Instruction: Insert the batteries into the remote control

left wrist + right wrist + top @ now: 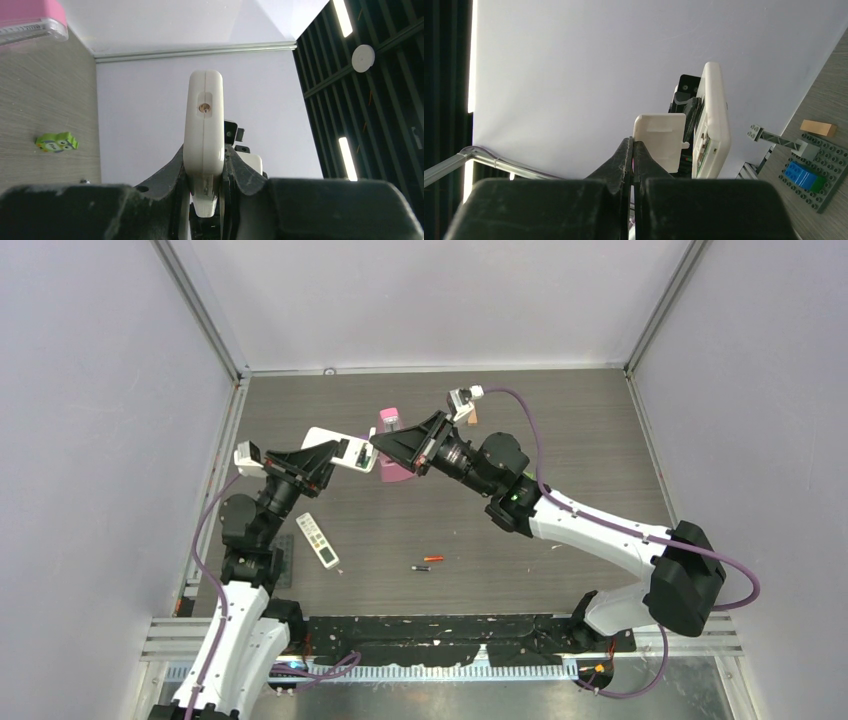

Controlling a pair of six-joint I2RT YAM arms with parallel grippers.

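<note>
My left gripper (205, 167) is shut on the lower end of a white remote control (204, 120), holding it edge-on above the table (560, 440). From above, the same remote (337, 447) hangs between the two arms. My right gripper (632, 142) is shut, its tips level with a small white cover plate (660, 141) that stands just off the remote's back (715, 120). I cannot tell whether the plate is pinched. Two batteries lie on the table, one red-orange (433, 559) and one dark (420, 567).
A second, smaller remote (318, 540) lies on the table by the left arm. A pink box (389, 421) stands behind the grippers. A green owl figure (56, 142), a wooden block (818, 128) and a grey brick plate (824, 192) sit further off.
</note>
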